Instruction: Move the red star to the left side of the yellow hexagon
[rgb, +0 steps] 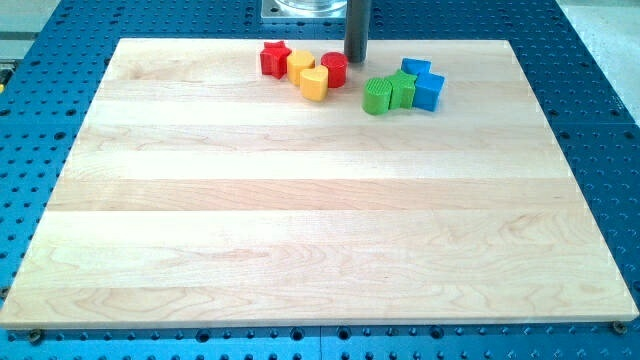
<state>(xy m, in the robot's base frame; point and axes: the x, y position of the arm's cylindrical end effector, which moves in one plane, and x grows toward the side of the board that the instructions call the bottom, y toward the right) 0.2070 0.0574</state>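
camera view takes in a pale wooden board (300, 200) lying on a blue perforated table (600, 90), with every block gathered near the view's top edge of the board. the red star (275, 58) sits furthest to the view's left of the group. just to its right, and touching or almost touching it, is the yellow hexagon (300, 66). a yellow heart (315, 84) lies right below and to the right of the hexagon, pressed against it. a red cylinder (334, 69) stands at the right end of this cluster, touching the heart.

the arm's dark rod comes down from the view's top, and the rod's lower end, the tip (355, 60), rests on the board just to the right of the red cylinder, very close to it; whether it touches cannot be told. the arm has no fingers, only this bare rod, so nothing is gripped.

further to the view's right, apart from the first cluster, is a second group: a green cylinder (377, 96) at its left, a green star-like block (402, 88) touching it, a blue cube (429, 91) against that block's right side, and another blue block (416, 68) behind them, whose shape is unclear. the tip stands between the two groups, nearer the red cylinder.
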